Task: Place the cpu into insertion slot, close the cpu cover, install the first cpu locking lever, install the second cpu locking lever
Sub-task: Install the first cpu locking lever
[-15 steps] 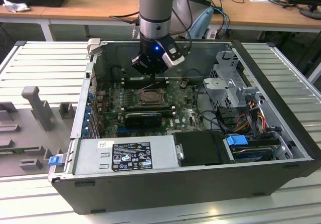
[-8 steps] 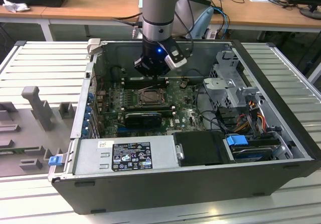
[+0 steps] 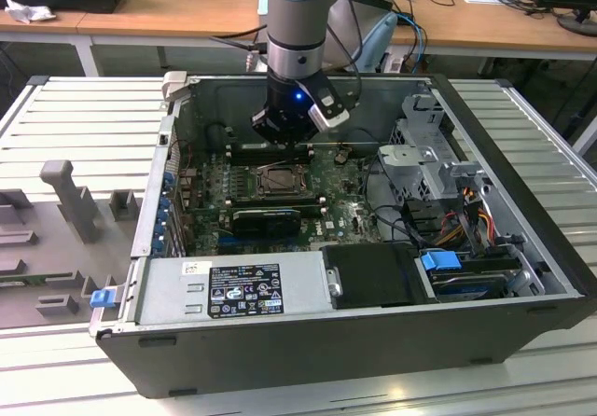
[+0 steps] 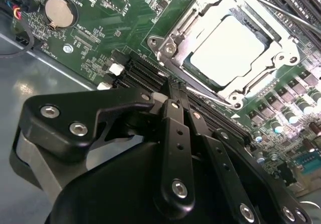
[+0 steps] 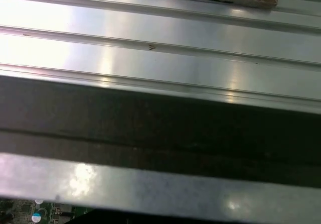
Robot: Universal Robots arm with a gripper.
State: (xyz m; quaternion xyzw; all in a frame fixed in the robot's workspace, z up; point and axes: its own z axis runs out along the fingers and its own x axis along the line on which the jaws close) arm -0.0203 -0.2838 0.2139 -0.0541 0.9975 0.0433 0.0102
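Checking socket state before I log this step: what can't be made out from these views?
- Locking levers: in the second wrist view, a thin rod crosses beyond the cpu; whether it is latched can't be told.
- Socket in the exterior view: too small to read.

Exterior view high over the computer case (image 3: 354, 341); wrist views close, sharing the motherboard (image 4: 115, 28).

Pale cpu (image 4: 224, 49) seated in socket, cpu cover (image 4: 176, 42) — closed flat
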